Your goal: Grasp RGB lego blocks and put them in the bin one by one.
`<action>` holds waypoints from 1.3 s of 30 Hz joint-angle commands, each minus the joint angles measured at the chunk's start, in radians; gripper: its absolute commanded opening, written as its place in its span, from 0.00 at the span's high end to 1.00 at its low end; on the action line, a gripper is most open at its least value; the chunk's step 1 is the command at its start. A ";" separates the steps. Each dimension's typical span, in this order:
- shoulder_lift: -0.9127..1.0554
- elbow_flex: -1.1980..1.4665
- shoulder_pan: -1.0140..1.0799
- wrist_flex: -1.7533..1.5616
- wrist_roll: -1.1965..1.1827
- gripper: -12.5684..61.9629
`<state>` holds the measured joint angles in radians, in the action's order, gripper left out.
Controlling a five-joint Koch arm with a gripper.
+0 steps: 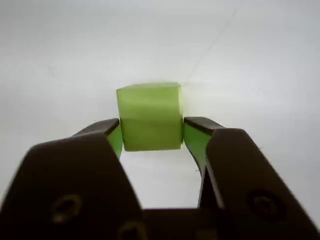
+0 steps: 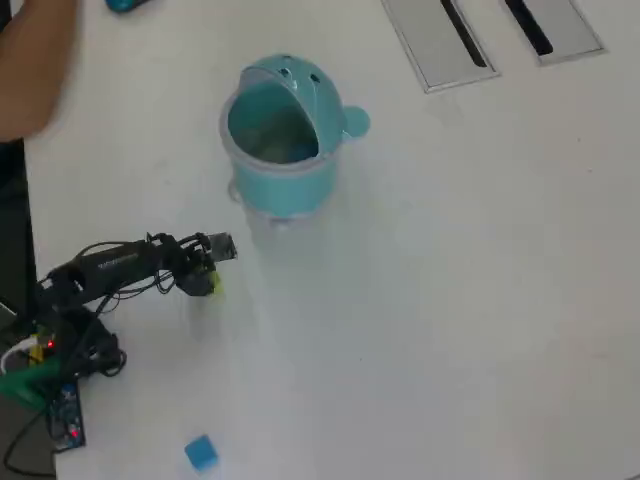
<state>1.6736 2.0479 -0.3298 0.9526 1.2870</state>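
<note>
Gripping a smooth yellow-green cube (image 1: 150,117), the dark claw (image 1: 151,134) pinches it.

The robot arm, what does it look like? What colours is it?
The arm is thin and black, with loose black cables looping around it. Its base has green parts and a small red light. In the wrist view, the gripper has two dark, blocky fingers with round screws and green inner faces.

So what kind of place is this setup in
Likely an office or meeting-room table: a plain white top with flat grey slotted panels set into it, and a small teal bin standing on it.
</note>
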 commanded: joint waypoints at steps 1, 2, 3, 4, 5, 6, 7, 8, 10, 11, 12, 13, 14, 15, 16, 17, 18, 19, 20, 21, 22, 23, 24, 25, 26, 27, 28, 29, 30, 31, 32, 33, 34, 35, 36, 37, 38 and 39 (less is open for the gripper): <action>0.051 -0.066 0.000 -0.026 0.000 0.79; 0.061 -0.077 0.000 -0.034 -0.011 0.85; 0.071 -0.083 0.000 -0.061 -0.018 0.89; 0.095 -0.094 -0.003 -0.083 -0.018 0.89; 0.107 -0.106 -0.008 -0.083 -0.018 0.89; 0.123 -0.115 -0.009 -0.084 -0.018 0.89; 0.135 -0.155 -0.009 -0.087 -0.014 0.89; 0.135 -0.178 -0.009 -0.104 -0.011 0.89; 0.140 -0.218 -0.002 -0.147 0.000 0.89; 0.147 -0.221 0.000 -0.178 0.003 0.89; 0.158 -0.224 0.002 -0.202 0.014 0.89; 0.166 -0.227 0.002 -0.225 0.025 0.89; 0.167 -0.238 0.000 -0.242 0.034 0.89; 0.167 -0.249 0.002 -0.242 0.035 0.89; 0.167 -0.261 0.000 -0.244 0.037 0.89; 0.163 -0.278 0.002 -0.268 0.037 0.89; 0.160 -0.290 0.002 -0.287 0.037 0.89; 0.156 -0.307 0.005 -0.298 0.040 0.89; 0.152 -0.321 0.006 -0.305 0.048 0.89; 0.146 -0.337 0.012 -0.334 0.049 0.89; 0.141 -0.347 0.014 -0.365 0.055 0.89; 0.132 -0.360 0.015 -0.402 0.057 0.89; 0.126 -0.376 0.015 -0.433 0.057 0.89; 0.120 -0.390 0.015 -0.457 0.060 0.89; 0.118 -0.403 0.018 -0.439 0.061 0.89; 0.118 -0.399 0.020 -0.430 0.066 0.89; 0.121 -0.397 0.020 -0.416 0.069 0.89; 0.123 -0.394 0.025 -0.403 0.067 0.89; 0.127 -0.382 0.032 -0.379 0.067 0.85; 0.130 -0.356 0.041 -0.348 0.064 0.74; 0.138 -0.319 0.063 -0.331 0.061 0.63; 0.147 -0.279 0.075 -0.331 0.060 0.56; 0.158 -0.249 0.072 -0.331 0.060 0.52; 0.169 -0.221 0.071 -0.331 0.048 0.50; 0.175 -0.204 0.071 -0.330 0.035 0.49; 0.175 -0.198 0.067 -0.331 0.034 0.48; 0.175 -0.196 0.066 -0.331 0.034 0.47; 0.176 -0.196 0.064 -0.334 0.034 0.46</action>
<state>1.8116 1.9083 -0.2654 0.6274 1.3192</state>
